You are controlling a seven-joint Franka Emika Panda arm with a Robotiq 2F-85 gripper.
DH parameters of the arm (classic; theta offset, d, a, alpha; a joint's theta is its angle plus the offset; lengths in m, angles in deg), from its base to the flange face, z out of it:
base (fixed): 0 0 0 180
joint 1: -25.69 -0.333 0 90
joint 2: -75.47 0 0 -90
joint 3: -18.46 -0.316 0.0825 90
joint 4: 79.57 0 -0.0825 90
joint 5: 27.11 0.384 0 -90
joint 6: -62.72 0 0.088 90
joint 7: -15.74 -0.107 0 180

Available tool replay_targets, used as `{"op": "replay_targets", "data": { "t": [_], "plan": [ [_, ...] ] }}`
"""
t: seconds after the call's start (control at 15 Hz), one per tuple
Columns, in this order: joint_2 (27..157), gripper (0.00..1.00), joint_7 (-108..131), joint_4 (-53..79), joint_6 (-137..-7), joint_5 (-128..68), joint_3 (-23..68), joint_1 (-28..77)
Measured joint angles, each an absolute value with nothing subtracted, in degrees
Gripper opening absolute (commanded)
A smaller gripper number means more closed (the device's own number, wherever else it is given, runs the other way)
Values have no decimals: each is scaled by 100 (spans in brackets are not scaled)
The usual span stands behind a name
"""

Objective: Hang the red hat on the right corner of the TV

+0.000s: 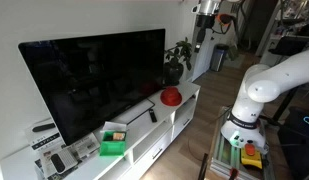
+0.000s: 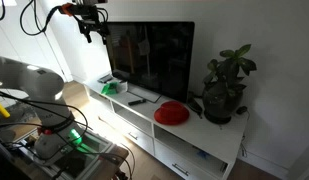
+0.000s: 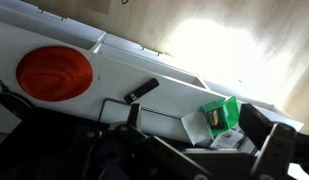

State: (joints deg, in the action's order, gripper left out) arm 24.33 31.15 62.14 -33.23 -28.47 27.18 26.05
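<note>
The red hat [image 1: 171, 96] lies flat on the white TV cabinet [image 1: 190, 100], beside the TV [image 1: 94, 80] and apart from it. It shows in both exterior views, here [image 2: 172, 112] in front of the screen's lower corner [image 2: 154, 60]. In the wrist view the red hat [image 3: 54, 72] lies far below, at upper left. My gripper [image 2: 92, 22] hangs high in the air above the cabinet, near the TV's upper corner on the far side from the hat, and also shows at the top of an exterior view [image 1: 206, 14]. Its fingers [image 3: 194, 120] are spread and hold nothing.
A potted plant [image 2: 226, 85] stands on the cabinet end past the hat. A black remote [image 3: 142, 91] lies on the cabinet in front of the TV. A green box [image 3: 222, 115] with papers sits at the other end. A cart with clutter [image 1: 249, 150] stands by my base.
</note>
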Motion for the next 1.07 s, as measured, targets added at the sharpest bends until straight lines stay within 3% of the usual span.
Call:
{"op": "replay_targets", "data": {
  "t": [0.8, 1.07],
  "plan": [
    [2492, 100, 3020, 6222, -3353, -2880, 2796, 2674],
    [3123, 100, 2994, 6389, -4610, -2887, 3631, 3144]
  ]
}}
